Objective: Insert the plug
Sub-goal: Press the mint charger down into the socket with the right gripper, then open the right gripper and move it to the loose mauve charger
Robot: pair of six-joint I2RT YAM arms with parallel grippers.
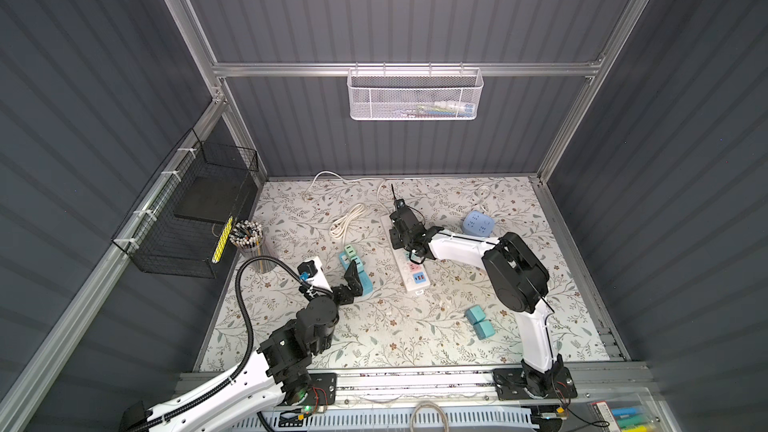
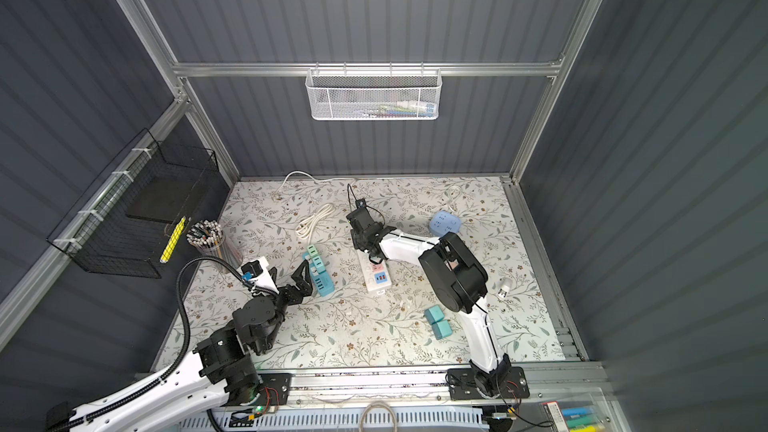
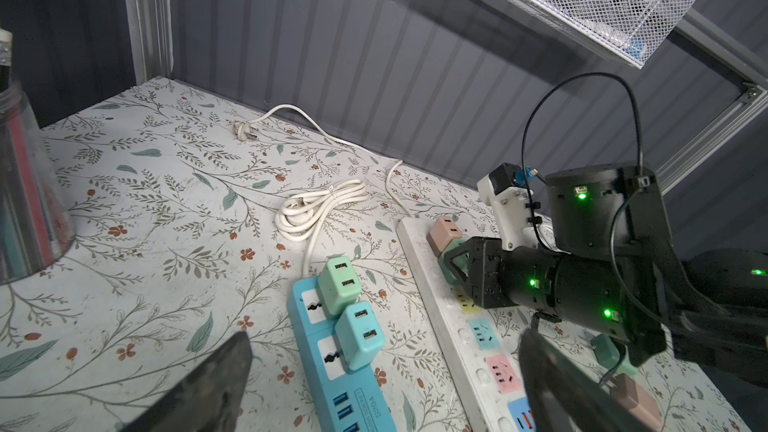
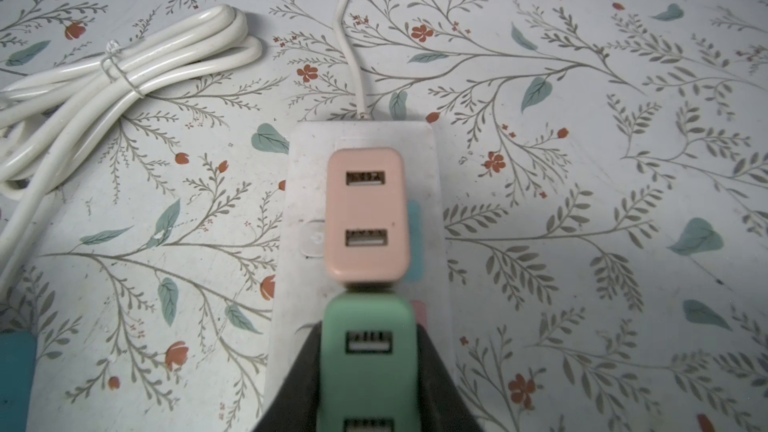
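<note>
Closest to me, the aluminium rail (image 1: pixel 415 380) carries both arm bases along the counter's 6 o'clock edge. The counter (image 1: pixel 395 338) wears a pale sheet printed with leafy sprigs and small red flowers. About 4 o'clock from its middle, two loose teal plugs (image 1: pixel 478 322) lie touching each other.

At 9 o'clock of centre my left hand (image 1: pixel 352 278) hangs over the blue strip (image 3: pixel 349 392), fingers spread wide, gripping nothing. A mint plug (image 3: pixel 338 286) and a teal plug (image 3: pixel 361 334) sit in that strip's sockets.

Just to its 3 o'clock lies the white strip (image 1: pixel 409 274), running roughly 6 to 12. My right hand (image 4: pixel 369 367) is clamped on the green plug (image 4: pixel 368 322) over that strip. The plug's far edge meets the pink plug (image 4: pixel 365 214), which is seated near the 12 o'clock end. I cannot tell whether the green plug's prongs are in.

Farther out, a coiled white cable (image 1: pixel 347 222) rests at 11 o'clock and a pale blue cube socket (image 1: pixel 478 224) at 2 o'clock. A pencil cup (image 1: pixel 249 238) stands at the 9 o'clock edge, beside a black wire basket (image 1: pixel 187 218) on the left wall.

The walls are dark grey ribbed panels in an aluminium frame. A white mesh basket (image 1: pixel 415 95) hangs from the back rail at 12 o'clock.
</note>
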